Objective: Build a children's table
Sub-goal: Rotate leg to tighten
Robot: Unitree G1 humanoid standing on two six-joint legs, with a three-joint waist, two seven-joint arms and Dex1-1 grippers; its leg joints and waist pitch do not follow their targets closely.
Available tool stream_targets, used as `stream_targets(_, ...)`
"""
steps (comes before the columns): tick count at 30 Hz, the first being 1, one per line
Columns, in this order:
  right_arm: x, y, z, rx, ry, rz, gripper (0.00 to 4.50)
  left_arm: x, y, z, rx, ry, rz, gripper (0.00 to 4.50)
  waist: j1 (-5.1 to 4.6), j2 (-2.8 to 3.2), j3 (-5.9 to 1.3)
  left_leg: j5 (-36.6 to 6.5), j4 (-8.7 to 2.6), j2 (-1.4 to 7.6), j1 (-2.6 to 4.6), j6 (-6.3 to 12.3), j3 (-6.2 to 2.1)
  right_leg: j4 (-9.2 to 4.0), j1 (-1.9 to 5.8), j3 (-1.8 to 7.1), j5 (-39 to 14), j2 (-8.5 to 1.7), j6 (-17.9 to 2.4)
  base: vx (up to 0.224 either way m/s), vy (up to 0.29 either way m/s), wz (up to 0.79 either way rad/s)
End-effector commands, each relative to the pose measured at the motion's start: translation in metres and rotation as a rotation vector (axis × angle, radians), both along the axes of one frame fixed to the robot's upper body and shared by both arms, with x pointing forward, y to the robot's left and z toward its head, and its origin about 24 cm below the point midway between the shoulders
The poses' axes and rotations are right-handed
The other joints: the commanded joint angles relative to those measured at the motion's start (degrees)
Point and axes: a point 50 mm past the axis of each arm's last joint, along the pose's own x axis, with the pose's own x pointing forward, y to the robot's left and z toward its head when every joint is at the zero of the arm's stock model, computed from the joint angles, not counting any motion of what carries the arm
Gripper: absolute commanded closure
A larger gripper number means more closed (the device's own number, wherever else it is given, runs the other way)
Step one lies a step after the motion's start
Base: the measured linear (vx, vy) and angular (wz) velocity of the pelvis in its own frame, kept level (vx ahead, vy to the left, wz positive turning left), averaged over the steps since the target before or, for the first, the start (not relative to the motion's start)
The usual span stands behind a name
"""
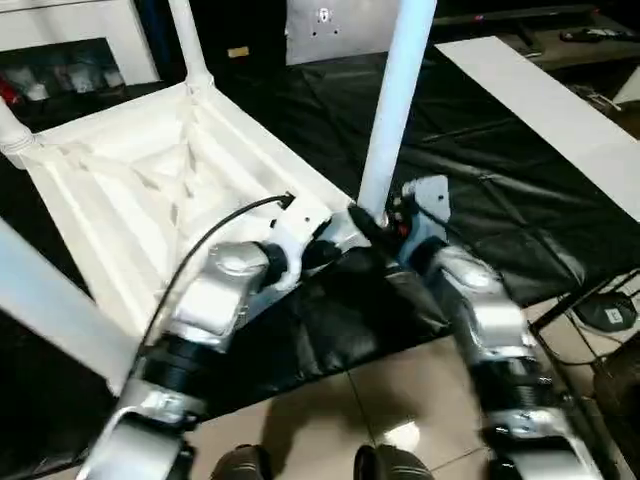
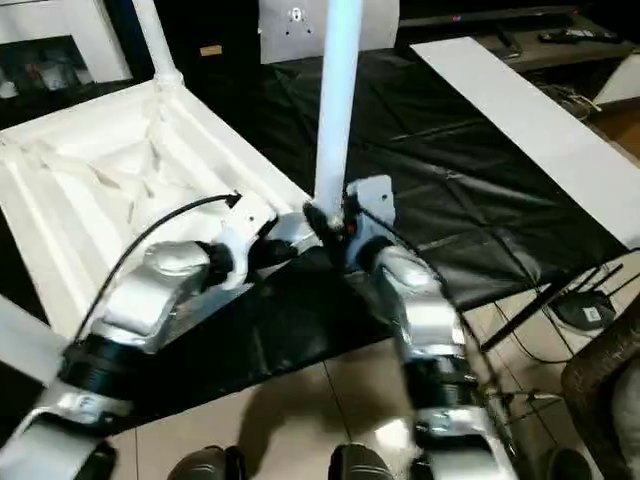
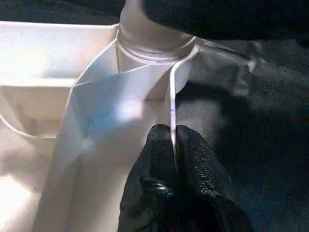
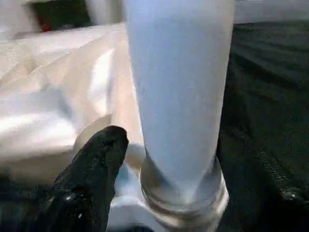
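Observation:
The children's table lies upside down, its white ribbed top (image 1: 150,190) on the black sheet. Its legs stand in the corner sockets: one at the near right corner (image 1: 395,110), one at the far corner (image 1: 187,40), and one close at the left (image 1: 50,310). My left gripper (image 3: 173,130) is shut on the thin rim (image 3: 171,92) of the top, just beside the near right socket (image 3: 154,43). My right gripper (image 1: 375,225) is at the base of that near right leg (image 4: 178,87). It is open, one finger (image 4: 104,154) standing a little apart from the leg.
The workbench's black sheet (image 1: 480,200) stretches to the right, with a long white board (image 1: 550,110) lying across its far right. A white shelf (image 1: 60,40) stands at the back left. Cables and a stand foot (image 1: 600,310) lie on the tiled floor to the right.

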Motion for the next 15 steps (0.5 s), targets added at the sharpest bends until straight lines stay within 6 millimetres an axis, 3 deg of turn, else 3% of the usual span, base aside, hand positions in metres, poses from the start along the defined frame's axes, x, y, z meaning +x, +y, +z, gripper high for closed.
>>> stream_targets(1,-0.006,0.005,0.001,-0.008,-0.020,0.119,0.86,-0.001,-0.004,0.017,-0.039,-0.082,-0.074,4.50,-0.03,-0.63,-4.75,-2.21,-3.51,4.20,0.48,9.43,-0.67,-4.03,4.02,2.73,-4.12,-4.00,-17.02,0.000,0.000,0.00)
stream_targets(3,-0.006,-0.009,0.003,-0.055,-0.039,0.164,0.62,-0.005,0.002,0.014,-0.025,-0.072,-0.131,4.50,-0.10,-0.69,-4.73,-2.77,-3.49,4.19,0.59,9.17,-0.60,-4.19,4.00,2.75,-4.59,-3.97,-16.93,0.000,0.000,0.00)
stream_targets(6,-0.008,-0.024,0.008,-0.121,-0.065,0.291,0.62,-0.012,0.011,0.008,0.000,-0.063,-0.246,4.50,-0.21,-0.72,-4.58,-3.33,-3.51,4.31,0.68,9.06,-0.34,-4.20,3.81,2.84,-4.73,-3.95,-17.21,0.000,0.000,0.00)
stream_targets(11,-0.012,-0.030,0.013,-0.166,-0.081,0.432,0.62,-0.017,0.021,0.004,0.008,-0.033,-0.342,4.50,0.41,-0.72,-4.59,-2.65,-3.47,4.63,1.07,9.66,-0.10,-3.88,3.47,2.84,-3.80,-3.89,-18.04,0.000,0.000,0.00)
stream_targets(13,-0.010,-0.035,0.015,-0.194,-0.079,0.537,0.62,-0.021,0.026,0.003,0.035,-0.018,-0.457,4.50,0.53,-1.41,-4.54,-3.00,-3.48,4.66,0.97,9.72,0.03,-3.91,3.50,2.81,-4.57,-4.02,-18.09,0.000,0.000,0.00)
stream_targets(15,-0.009,-0.036,0.016,-0.194,-0.074,0.555,0.62,-0.021,0.026,0.003,0.042,-0.018,-0.479,4.50,0.73,-0.95,-4.51,-3.82,-3.56,4.72,1.20,9.24,0.09,-3.98,3.36,2.79,-6.22,-4.11,-17.94,0.000,0.000,0.00)
